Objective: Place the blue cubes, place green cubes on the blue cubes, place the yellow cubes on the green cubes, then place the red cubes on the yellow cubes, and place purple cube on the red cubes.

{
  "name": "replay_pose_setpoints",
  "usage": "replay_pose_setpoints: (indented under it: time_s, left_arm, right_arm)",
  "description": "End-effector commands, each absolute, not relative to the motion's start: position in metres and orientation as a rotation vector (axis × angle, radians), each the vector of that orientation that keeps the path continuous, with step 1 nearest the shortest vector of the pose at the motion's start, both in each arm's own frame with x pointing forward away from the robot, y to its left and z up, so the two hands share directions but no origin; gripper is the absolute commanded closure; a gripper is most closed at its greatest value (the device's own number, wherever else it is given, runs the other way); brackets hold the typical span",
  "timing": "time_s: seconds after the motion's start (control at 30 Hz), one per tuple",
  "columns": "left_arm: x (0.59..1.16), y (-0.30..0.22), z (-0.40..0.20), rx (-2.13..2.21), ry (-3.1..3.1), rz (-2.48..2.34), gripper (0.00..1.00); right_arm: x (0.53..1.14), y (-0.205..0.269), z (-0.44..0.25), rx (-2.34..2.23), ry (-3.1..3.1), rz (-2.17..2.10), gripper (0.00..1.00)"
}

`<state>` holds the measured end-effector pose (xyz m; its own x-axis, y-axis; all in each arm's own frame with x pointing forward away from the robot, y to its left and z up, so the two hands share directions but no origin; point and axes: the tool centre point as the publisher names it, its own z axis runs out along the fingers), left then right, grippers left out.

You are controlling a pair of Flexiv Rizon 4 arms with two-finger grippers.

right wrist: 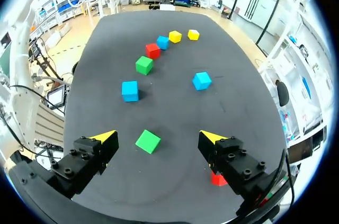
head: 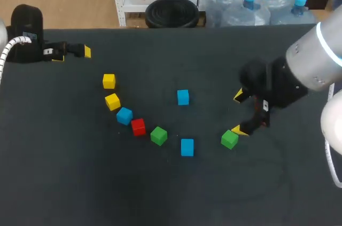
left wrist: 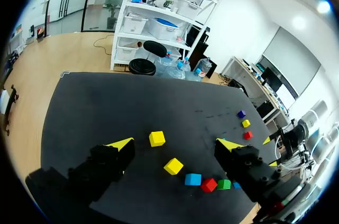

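Along the table's middle lie a yellow cube (head: 109, 80), a second yellow cube (head: 112, 101), a blue cube (head: 124, 115), a red cube (head: 138, 126) and a green cube (head: 158, 135). Two more blue cubes (head: 183, 96) (head: 187, 147) sit apart to their right. My right gripper (head: 239, 113) (right wrist: 158, 137) is open, well above the table, and another green cube (head: 229, 139) (right wrist: 148, 141) lies on the cloth below its fingers, untouched. My left gripper (head: 72, 55) (left wrist: 175, 144) hangs open and empty at the far left. A purple cube (left wrist: 241, 114), a yellow cube (left wrist: 246, 123) and a red cube (left wrist: 247, 135) lie beyond the row.
The table (head: 80, 183) is covered in dark cloth. A red cube (right wrist: 218, 179) lies below one finger of the right gripper; in the head view my right arm hides it. The front of the table holds no objects.
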<state>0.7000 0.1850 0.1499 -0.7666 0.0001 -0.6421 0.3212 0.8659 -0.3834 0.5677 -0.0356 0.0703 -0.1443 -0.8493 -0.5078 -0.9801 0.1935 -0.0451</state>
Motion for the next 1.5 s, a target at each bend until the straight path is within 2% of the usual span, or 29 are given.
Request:
replay_pose_setpoints:
  time_s: [0.03,0.7,1.13,1.5]
  left_arm:
    - [0.700,0.185,0.150,0.231,2.374,-0.636,0.00]
    - [0.700,0.185,0.150,0.231,2.374,-0.636,0.00]
    - [0.700,0.185,0.150,0.231,2.374,-0.636,0.00]
    - [0.700,0.185,0.150,0.231,2.374,-0.636,0.00]
  right_arm:
    - [0.565,-0.023,0.063,-1.723,2.052,0.417,0.00]
    - [0.529,0.008,0.048,-1.847,2.041,0.563,0.00]
    - [0.531,0.040,0.035,-1.897,2.078,0.598,0.00]
    - [0.536,0.040,0.036,-1.837,2.115,0.637,0.00]
